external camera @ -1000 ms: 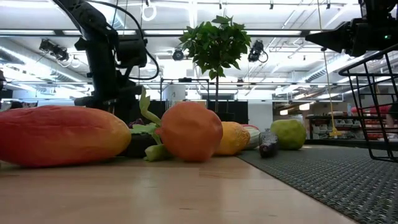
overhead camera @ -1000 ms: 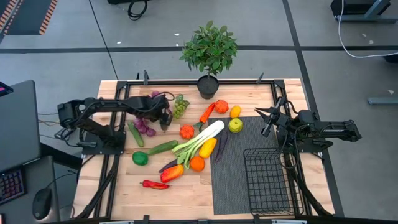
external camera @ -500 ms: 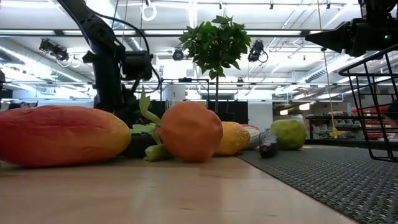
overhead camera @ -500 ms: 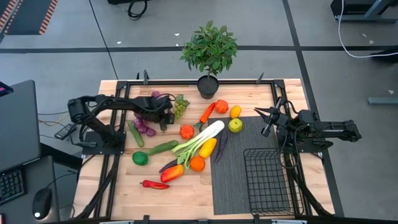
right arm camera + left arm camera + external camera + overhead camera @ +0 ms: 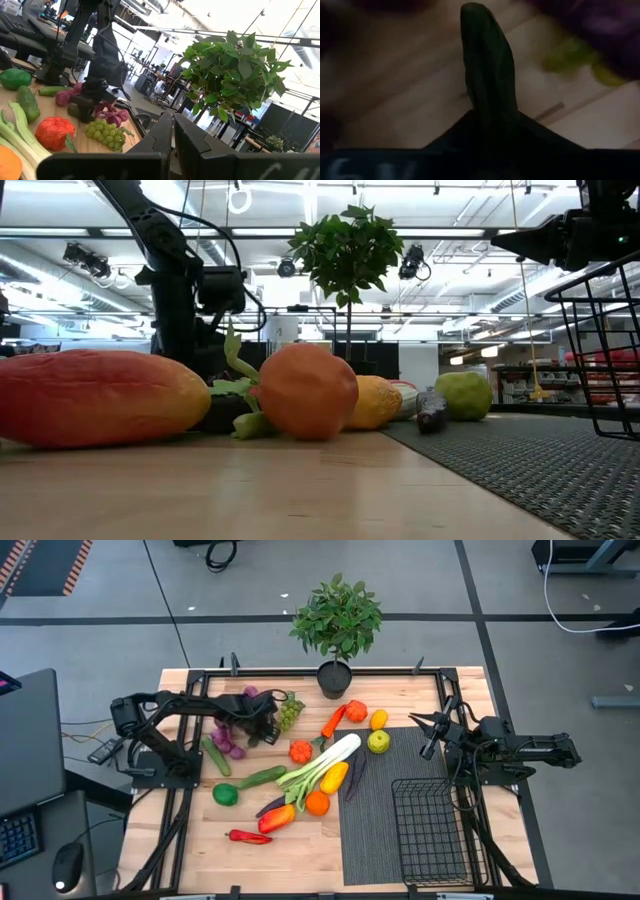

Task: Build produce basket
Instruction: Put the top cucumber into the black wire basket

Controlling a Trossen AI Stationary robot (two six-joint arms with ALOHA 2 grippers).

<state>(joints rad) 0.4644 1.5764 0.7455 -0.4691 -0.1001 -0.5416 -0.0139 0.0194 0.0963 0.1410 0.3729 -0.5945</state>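
While the basket (image 5: 429, 830) sits empty on the grey ribbed mat (image 5: 375, 810) over on the right side of the tabletop (image 5: 190, 840), all the action is at the far left corner. The left end effector (image 5: 263, 728) is down in the produce there, right by the purple grapes (image 5: 230, 740) with the green grapes (image 5: 289, 710) just beyond it. Its wrist camera shows a long dark green vegetable between the fingers, low over the wood, but honestly that shot is too murky to say whether the fingers are already closed on it.

Key relation: both grape bunches lie on the left arm's side, well apart from the basket, so anything grabbed has to travel across the pile of leek (image 5: 322, 764), peppers and citrus to get there. The right end effector (image 5: 428, 735) waits with fingers together beside the mat's far edge, nearer the basket.
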